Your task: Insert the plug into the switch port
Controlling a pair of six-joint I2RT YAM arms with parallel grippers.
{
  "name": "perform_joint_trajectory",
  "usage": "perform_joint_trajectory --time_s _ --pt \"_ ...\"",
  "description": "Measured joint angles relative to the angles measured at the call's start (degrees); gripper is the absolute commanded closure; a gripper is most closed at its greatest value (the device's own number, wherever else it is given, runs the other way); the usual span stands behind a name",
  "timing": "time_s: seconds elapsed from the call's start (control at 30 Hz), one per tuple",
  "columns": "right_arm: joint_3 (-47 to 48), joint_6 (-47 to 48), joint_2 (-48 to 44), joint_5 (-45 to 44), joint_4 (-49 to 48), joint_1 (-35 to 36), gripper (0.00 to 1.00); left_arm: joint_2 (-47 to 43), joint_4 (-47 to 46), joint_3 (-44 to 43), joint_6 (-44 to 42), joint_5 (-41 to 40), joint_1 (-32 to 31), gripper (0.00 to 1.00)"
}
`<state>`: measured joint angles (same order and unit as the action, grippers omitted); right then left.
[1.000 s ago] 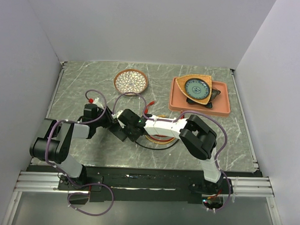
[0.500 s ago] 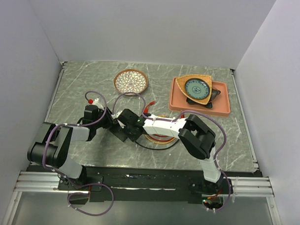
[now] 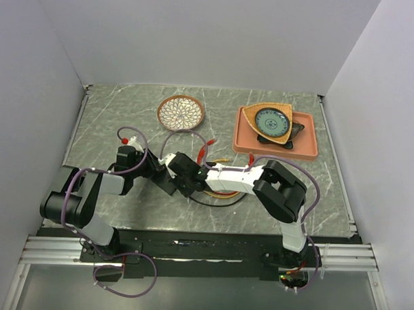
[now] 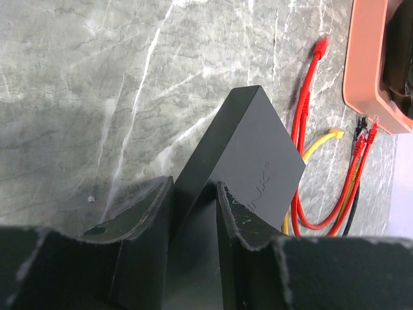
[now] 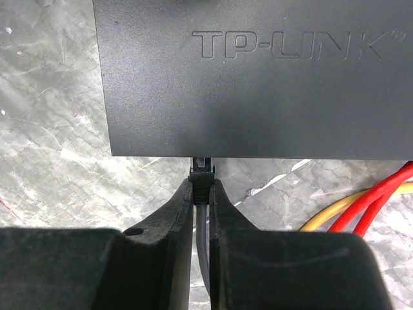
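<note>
The switch [image 5: 258, 84] is a flat matte-black box with TP-LINK lettering. In the top view it [image 3: 166, 183] lies between both grippers at the table's left-middle. My left gripper [image 4: 193, 194] is shut on one end of the switch [image 4: 248, 148] and holds it tilted on edge. My right gripper [image 5: 201, 187] is shut on a small black plug [image 5: 201, 173] with a grey cable running back between the fingers. The plug's tip touches the switch's near edge; the sockets themselves are hidden. From above, the left gripper [image 3: 151, 168] and right gripper [image 3: 182, 174] face each other.
Red cables [image 4: 303, 123] and a yellow cable [image 4: 326, 137] lie loose just right of the switch. A salmon tray [image 3: 309, 148] with a triangular bowl [image 3: 271, 121] stands at the back right. A patterned round plate [image 3: 180, 112] sits at the back middle.
The right arm's elbow and forearm have shifted a little right and lower, with its gripper staying at the switch. The left arm has barely moved and keeps its hold.
</note>
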<state>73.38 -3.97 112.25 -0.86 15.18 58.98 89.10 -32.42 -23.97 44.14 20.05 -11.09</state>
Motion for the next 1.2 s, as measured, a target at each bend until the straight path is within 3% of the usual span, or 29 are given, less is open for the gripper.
perform_joint_trajectory --time_s 0.7,1.2 --pt "-1.8 -0.9 -1.1 -1.4 -1.9 0.0 1.00 1.9 -5.5 1.0 1.9 -3.9 -2.5 0.99" --pt "-0.7 -0.8 -0.5 -1.4 -0.1 0.0 1.00 1.4 1.1 -2.8 1.4 -5.3 -3.3 0.99"
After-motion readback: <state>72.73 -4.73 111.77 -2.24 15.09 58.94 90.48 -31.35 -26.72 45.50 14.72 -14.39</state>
